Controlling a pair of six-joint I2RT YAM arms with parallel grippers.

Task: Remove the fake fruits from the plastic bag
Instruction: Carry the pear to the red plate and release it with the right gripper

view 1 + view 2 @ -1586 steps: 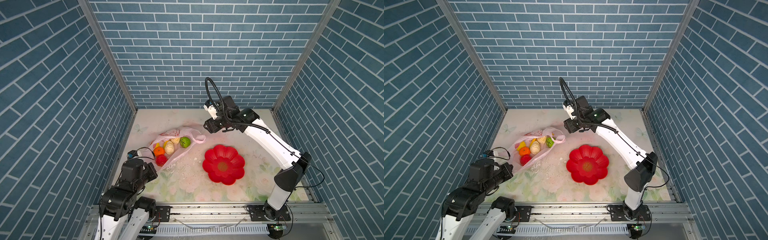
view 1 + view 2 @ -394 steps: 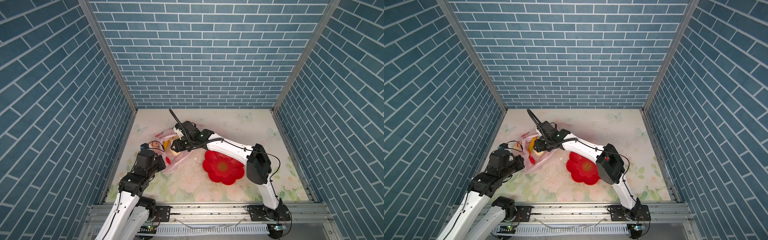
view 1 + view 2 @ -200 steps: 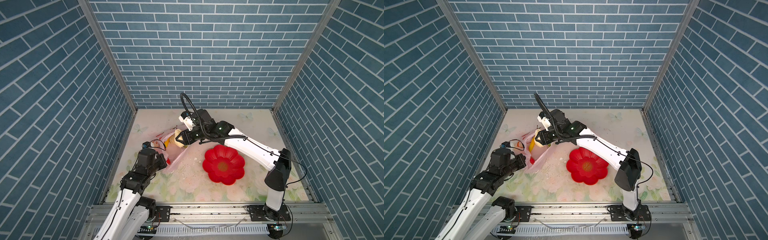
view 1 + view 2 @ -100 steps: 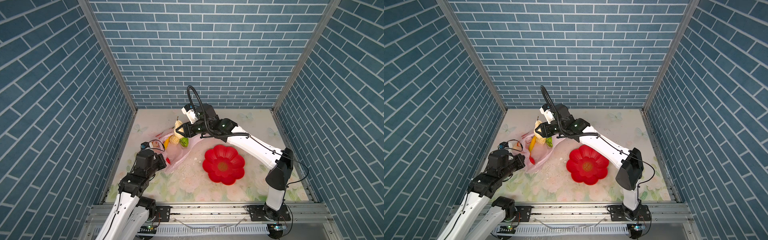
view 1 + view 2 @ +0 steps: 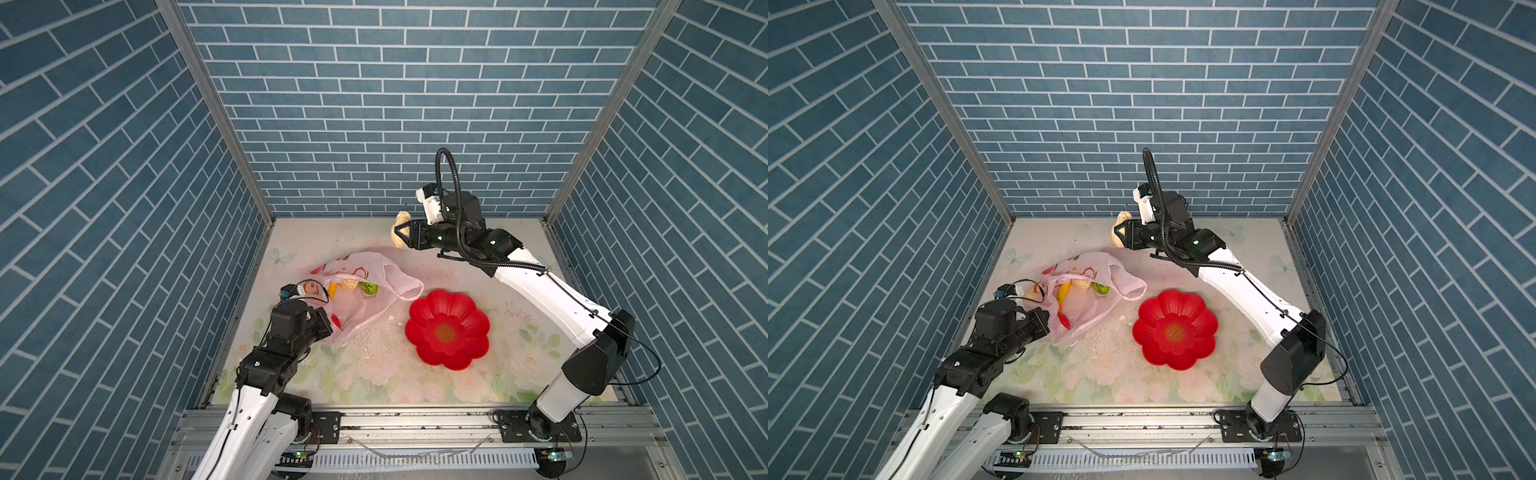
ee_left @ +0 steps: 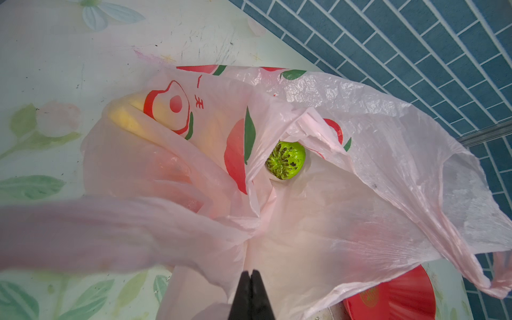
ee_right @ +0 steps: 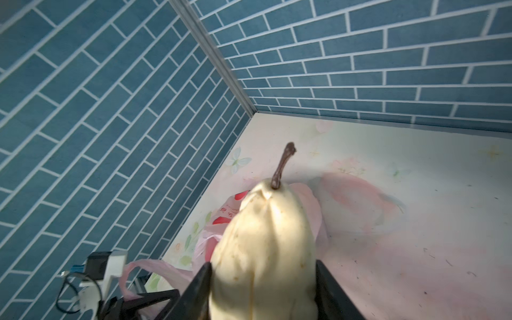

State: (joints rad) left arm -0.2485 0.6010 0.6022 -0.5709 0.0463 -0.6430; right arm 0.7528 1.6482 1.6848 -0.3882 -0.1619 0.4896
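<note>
Right wrist view shows me a stemmed cream pear (image 7: 266, 235) clamped in the right gripper (image 7: 263, 277), aloft beyond the plastic bag (image 5: 370, 270) in both top views. Only the left wrist view shows my left gripper (image 6: 250, 279) pinched shut on bag film, with a green fruit (image 6: 285, 160) inside.

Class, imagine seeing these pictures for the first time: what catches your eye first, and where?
The cream pear stands out, clamped between the fingers of the right gripper and held high over the back of the table. Next comes the red flower-shaped bowl, empty, right of centre. Left of it lies the pink plastic bag, a green fruit showing inside, pinched by the left gripper.
</note>
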